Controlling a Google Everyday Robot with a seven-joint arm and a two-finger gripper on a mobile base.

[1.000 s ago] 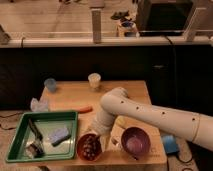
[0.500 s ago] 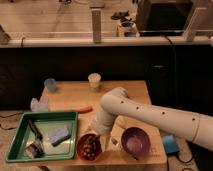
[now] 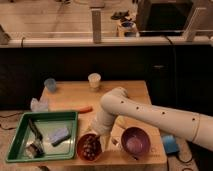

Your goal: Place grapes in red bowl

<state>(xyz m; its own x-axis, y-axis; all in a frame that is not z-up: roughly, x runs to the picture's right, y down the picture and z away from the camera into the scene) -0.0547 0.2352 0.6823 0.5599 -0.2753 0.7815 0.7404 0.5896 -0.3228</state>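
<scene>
Camera view showed nothing changed since the earlier frame; the gripper (image 3: pixel 96 134) hung over the red bowl (image 3: pixel 89 147); the grapes (image 3: pixel 91 145) lay inside.

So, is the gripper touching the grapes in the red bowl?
Cannot tell. In the camera view the gripper is at the red bowl's rim above the grapes, but the arm hides any contact.

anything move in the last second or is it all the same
Nothing visibly changed. The gripper hangs at the rim of the red bowl, above the grapes that lie inside it. The purple bowl, the green tray and the cup are where they were.
</scene>
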